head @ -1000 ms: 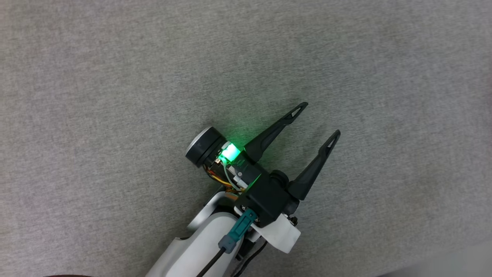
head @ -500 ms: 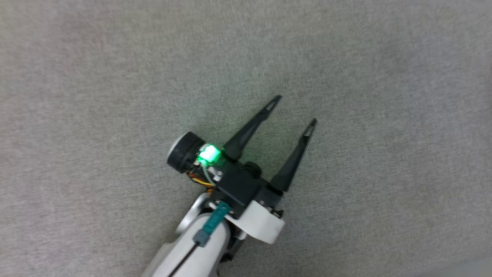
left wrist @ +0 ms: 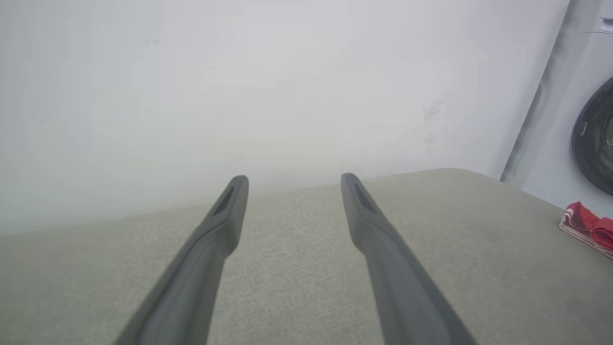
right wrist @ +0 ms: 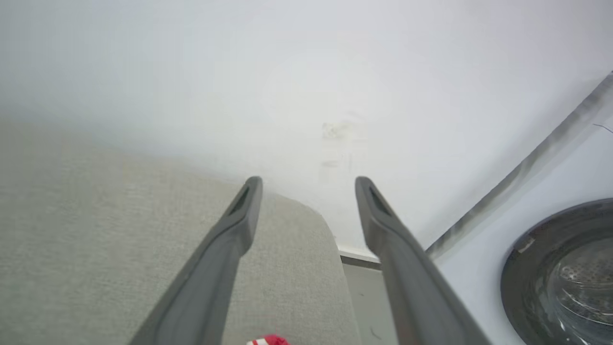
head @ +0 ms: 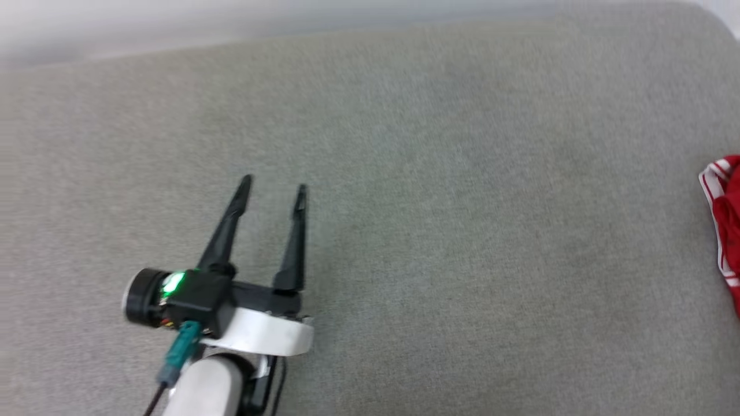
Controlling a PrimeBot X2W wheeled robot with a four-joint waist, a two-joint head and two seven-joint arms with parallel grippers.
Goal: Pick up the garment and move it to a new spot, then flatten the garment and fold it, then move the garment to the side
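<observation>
The garment (head: 725, 214) is a red bunch with red-white striped trim at the far right edge of the grey fabric surface (head: 439, 231). In the left wrist view the garment (left wrist: 586, 223) lies far off to the right. My left gripper (head: 273, 185) hovers over the surface at the lower left, open and empty, fingers pointing away from me. In its own view my left gripper (left wrist: 294, 178) points toward the white wall. My right gripper (right wrist: 309, 181) is open with nothing between its fingers, above the surface's rounded corner; a scrap of the garment (right wrist: 268, 340) shows at the bottom edge.
A white wall (left wrist: 287, 86) runs behind the surface. A white washing machine with a dark round door (right wrist: 560, 278) stands past the surface's right end, also in the left wrist view (left wrist: 596, 139). A strip of floor (right wrist: 364, 297) lies between.
The head camera has swung, so the whole picture shifted: the far edge and the garment came into view. The left gripper now points straight up that view, still open.
</observation>
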